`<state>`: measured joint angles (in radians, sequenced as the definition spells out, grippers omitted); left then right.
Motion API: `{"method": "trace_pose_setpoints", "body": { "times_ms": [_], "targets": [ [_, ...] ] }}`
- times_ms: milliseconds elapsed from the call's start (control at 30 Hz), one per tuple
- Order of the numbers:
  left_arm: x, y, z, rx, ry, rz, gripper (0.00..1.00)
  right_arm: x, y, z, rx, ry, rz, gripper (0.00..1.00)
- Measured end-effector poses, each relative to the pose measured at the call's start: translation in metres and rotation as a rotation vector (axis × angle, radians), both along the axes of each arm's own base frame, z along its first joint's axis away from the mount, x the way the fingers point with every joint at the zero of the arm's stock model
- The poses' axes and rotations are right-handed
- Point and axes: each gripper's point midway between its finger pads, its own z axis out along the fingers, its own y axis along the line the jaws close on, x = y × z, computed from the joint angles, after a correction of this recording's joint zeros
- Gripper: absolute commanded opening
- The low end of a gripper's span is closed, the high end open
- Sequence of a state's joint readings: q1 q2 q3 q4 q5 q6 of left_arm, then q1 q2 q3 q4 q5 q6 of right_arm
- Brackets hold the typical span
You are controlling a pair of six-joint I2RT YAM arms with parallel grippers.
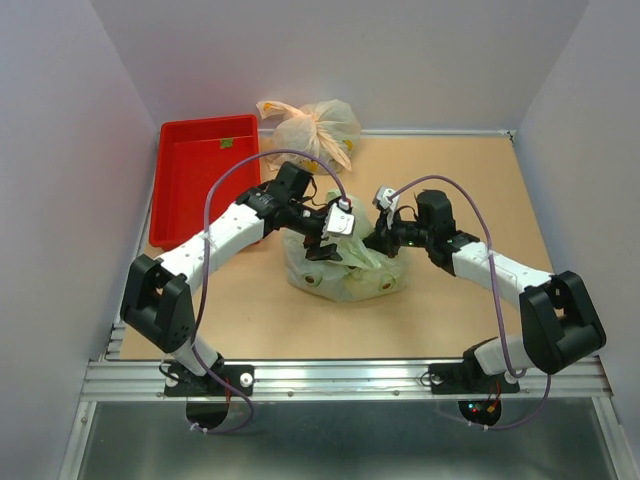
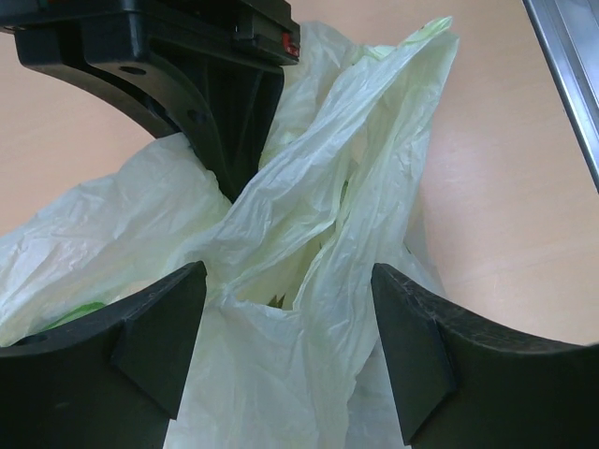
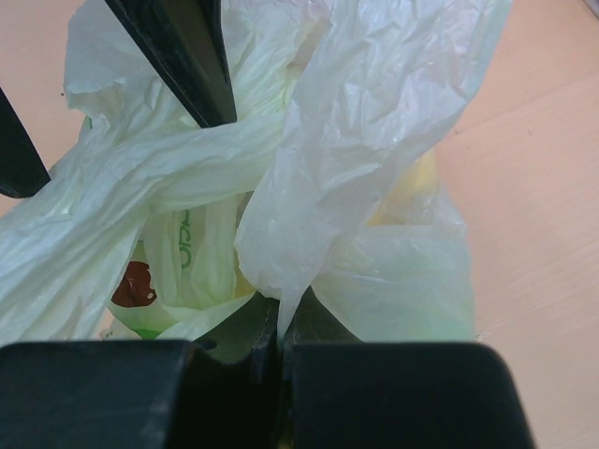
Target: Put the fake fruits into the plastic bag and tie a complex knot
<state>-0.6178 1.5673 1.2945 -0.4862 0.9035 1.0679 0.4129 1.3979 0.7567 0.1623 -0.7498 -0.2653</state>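
Plastic bag (image 1: 345,272), centre of top view. My R gripper (image 3: 279,327) pinches one handle strand; L gripper (image 2: 288,323) jaws spread astride the other. Risk: unclamped crossing slips loose; R pull tears film.

Three items are seen on a tan table (image 1: 470,200).
A pale-green plastic bag (image 1: 350,280) is set at the middle; a red tray (image 1: 195,195) is placed at the far left corner, and an orange knotted bag (image 1: 312,128) is laid at the far edge, near the tray.
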Motion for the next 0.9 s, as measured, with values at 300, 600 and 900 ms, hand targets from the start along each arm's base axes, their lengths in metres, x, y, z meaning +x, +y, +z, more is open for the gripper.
{"method": "trace_pose_setpoints", "body": {
  "times_ms": [300,600,900],
  "targets": [
    [0.0,0.003,0.002,0.014,-0.034,-0.002,0.99,-0.004,0.002,0.002,0.008,-0.006,0.03,0.0],
    [0.006,-0.008,0.004,0.0,-0.13,-0.033,0.78,-0.007,0.004,0.003,0.015,-0.015,0.059,0.01],
    [0.0,-0.001,-0.012,0.053,-0.128,-0.073,0.01,-0.007,0.004,0.003,0.016,-0.015,0.06,0.0]
  ]
}}
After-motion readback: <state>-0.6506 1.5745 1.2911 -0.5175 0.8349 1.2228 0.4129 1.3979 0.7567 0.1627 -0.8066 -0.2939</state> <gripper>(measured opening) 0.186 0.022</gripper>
